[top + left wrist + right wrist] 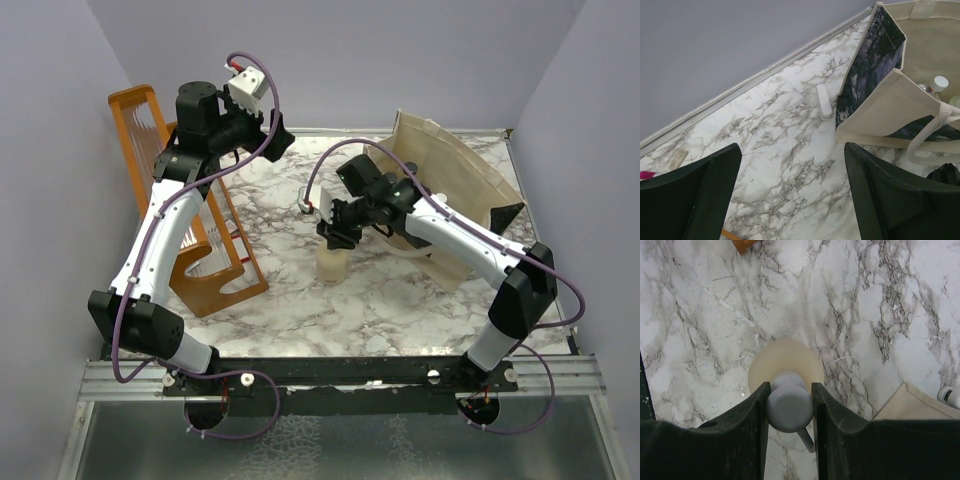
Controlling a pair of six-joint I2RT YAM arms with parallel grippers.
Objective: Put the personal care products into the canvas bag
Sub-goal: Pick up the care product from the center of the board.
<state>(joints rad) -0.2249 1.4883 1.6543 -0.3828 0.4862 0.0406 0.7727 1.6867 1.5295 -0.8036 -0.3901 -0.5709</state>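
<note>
A beige pump bottle [333, 265] stands upright at the middle of the marble table, just left of the canvas bag [450, 170]. My right gripper [789, 387] comes down from above and is shut on the bottle's grey pump head [789, 407]; the round beige body [785, 360] shows beneath. Whether the bottle rests on the table or is lifted, I cannot tell. My left gripper [792, 150] hangs open and empty over the table's far side, near the bag [920, 45]. A white-capped bottle [940, 82] lies inside the bag.
An orange wooden rack [215, 270] stands at the left by the left arm. A small white oblong object [824, 100] lies on the marble beside the bag's dark patterned panel [870, 65]. The bag's loop handle [940, 130] hangs over its near side.
</note>
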